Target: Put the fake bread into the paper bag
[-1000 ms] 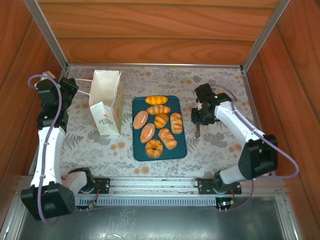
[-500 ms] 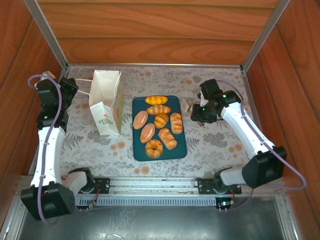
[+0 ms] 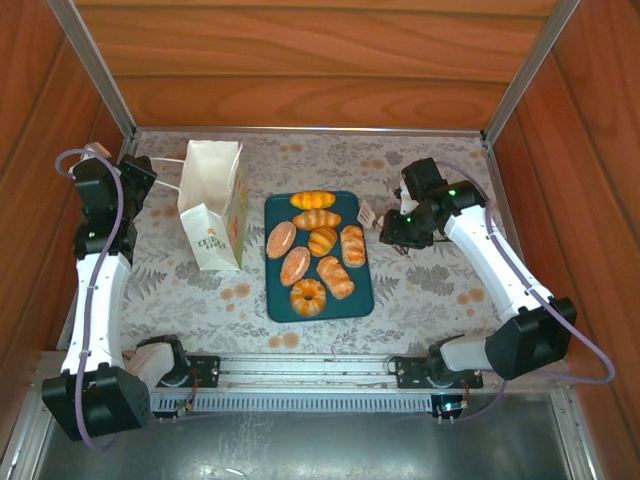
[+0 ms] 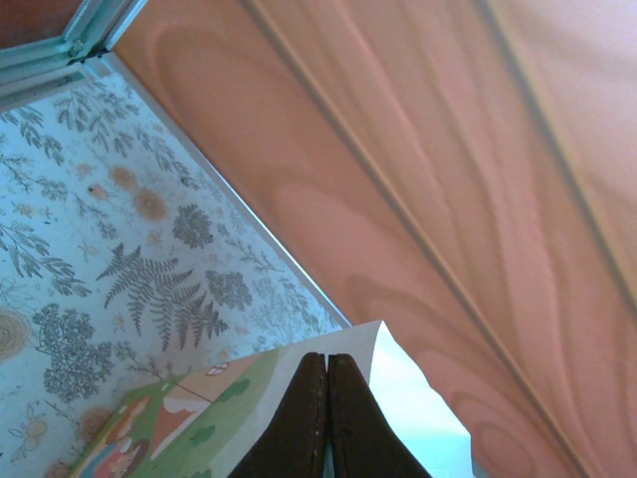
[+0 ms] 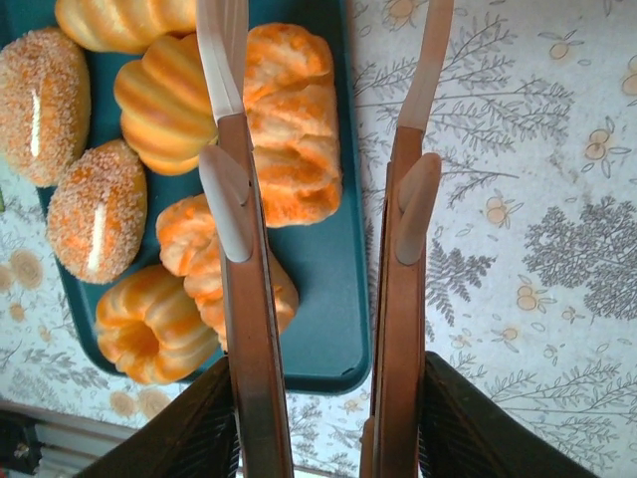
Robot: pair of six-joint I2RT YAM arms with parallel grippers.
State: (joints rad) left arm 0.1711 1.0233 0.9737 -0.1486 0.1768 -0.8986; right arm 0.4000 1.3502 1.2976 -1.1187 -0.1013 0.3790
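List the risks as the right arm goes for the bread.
1. The open right claw straddles the right rim of the teal tray, with one finger over a loaf. Coming down from here, it may catch the rim and miss the loaf.
2. The breads lie touching, so a grab may shove the neighbours.
3. The left claw is shut by the top edge of the paper bag, but a grip is unclear. A dropped loaf might tip the bag.
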